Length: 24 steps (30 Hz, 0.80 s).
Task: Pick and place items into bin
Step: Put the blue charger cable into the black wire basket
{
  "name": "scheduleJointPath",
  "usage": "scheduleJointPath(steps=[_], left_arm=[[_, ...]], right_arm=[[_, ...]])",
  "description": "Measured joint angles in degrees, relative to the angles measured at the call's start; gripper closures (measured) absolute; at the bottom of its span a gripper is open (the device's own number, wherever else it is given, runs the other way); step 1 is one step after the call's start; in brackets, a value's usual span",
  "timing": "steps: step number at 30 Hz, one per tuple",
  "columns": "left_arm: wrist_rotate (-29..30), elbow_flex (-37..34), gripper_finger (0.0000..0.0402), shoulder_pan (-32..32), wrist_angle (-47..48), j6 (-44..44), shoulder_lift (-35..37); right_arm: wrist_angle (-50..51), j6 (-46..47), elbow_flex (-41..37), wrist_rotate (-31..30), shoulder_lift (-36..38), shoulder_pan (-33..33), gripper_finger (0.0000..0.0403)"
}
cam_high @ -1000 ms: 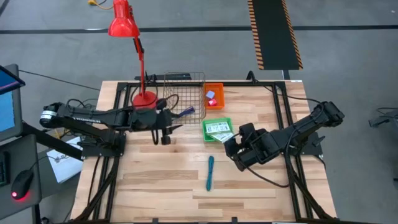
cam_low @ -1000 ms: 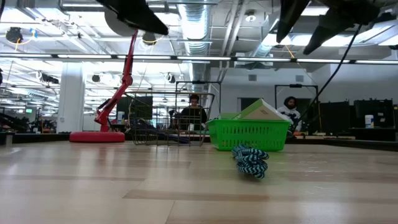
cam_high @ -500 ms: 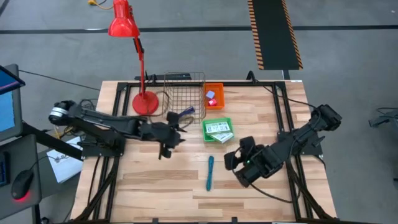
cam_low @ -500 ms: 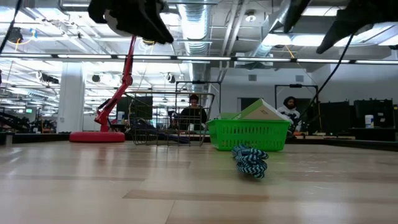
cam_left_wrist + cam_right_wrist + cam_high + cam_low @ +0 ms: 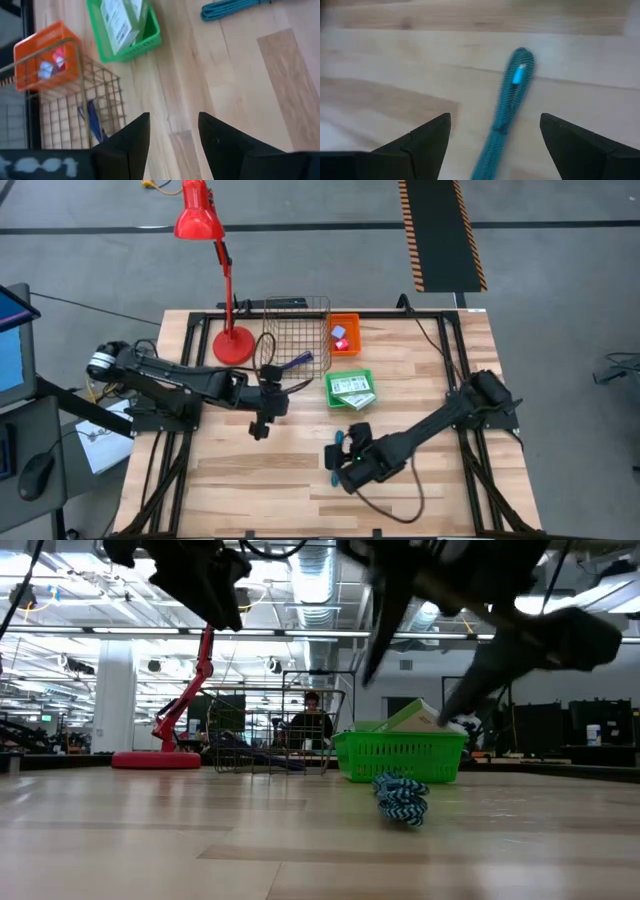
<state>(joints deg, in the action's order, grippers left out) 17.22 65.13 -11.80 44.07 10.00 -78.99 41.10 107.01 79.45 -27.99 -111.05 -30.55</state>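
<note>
A teal braided stick (image 5: pixel 337 448) lies flat on the wood near the table's middle, also seen as the teal stick (image 5: pixel 506 107) and the teal stick (image 5: pixel 402 799). My right gripper (image 5: pixel 342 467) hovers above its middle, open; its fingers (image 5: pixel 422 137) stand on either side of the stick without touching. My left gripper (image 5: pixel 262 423) is open over bare wood near the wire basket (image 5: pixel 296 338), which holds a dark blue cord piece (image 5: pixel 301 361). Two white cards lean in the green basket (image 5: pixel 350 389). The pink and pale-blue cubes lie in the orange bin (image 5: pixel 344 333).
A red desk lamp stands with its base (image 5: pixel 232 341) at the far left, beside the wire basket. The wire basket and orange bin sit side by side along the far side, the green basket in front of the orange bin. Bare wood spreads over the near half. People sit in the room beyond the table (image 5: pixel 312 720).
My right gripper has swung from beside the green basket toward the table's near-left and come down over the teal stick, still open. My left gripper has moved from the lamp base and wire basket toward the near edge. Nothing on the table has shifted.
</note>
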Motion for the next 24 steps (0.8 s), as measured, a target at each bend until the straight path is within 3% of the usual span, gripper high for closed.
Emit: scheduleJointPath(steps=[16,20,24], left_arm=[[-0.25,1.64,0.0244,-5.67,11.82,-11.88,3.94],[-0.22,1.64,0.0244,-7.52,12.49,-14.38,6.22],[-0.24,1.64,0.0244,-9.10,12.89,-17.46,9.27]], right_arm=[[2.66,-2.26,10.71,11.93,-15.79,5.05,0.0114],[6.03,-2.09,12.47,12.77,-16.40,5.17,0.0180],[8.70,-2.11,12.23,12.43,-14.96,5.19,0.0308]])
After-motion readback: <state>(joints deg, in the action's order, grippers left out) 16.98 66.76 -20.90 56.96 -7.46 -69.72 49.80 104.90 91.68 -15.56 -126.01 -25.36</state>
